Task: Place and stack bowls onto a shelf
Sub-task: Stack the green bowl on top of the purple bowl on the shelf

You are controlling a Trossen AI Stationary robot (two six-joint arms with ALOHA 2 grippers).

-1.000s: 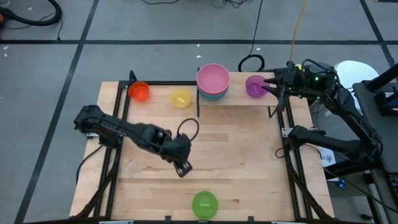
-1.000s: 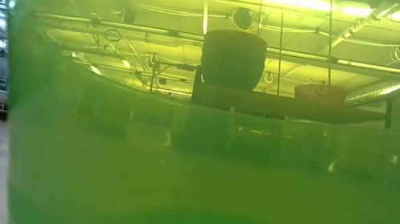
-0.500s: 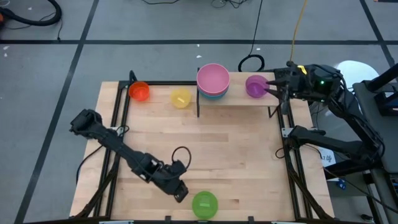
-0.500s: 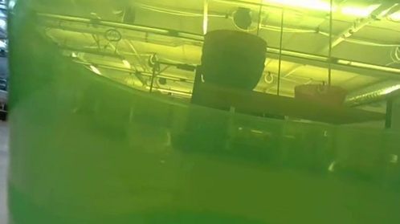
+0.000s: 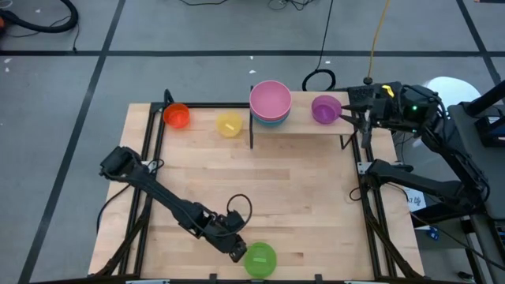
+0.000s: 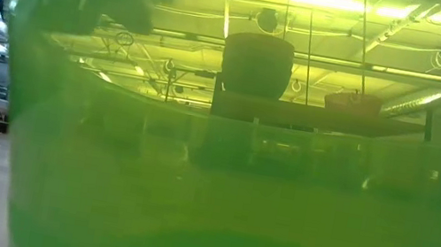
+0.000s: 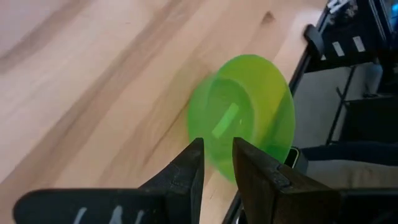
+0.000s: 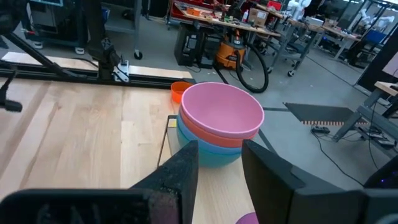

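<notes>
At the table's near edge the left gripper (image 5: 237,251) reaches the green bowl (image 5: 259,259), fingers slightly apart around nothing. On the shelf (image 5: 304,125) sit the pink-topped stack (image 5: 271,102) and purple bowl (image 5: 324,109); just beside it hovers the right gripper (image 5: 347,110), fingers parted, empty.

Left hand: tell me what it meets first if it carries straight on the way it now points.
The left hand would most likely meet the green bowl first: in its wrist view the bowl's rim lies just ahead of its slightly parted fingers. Whether they already touch is unclear.
</notes>
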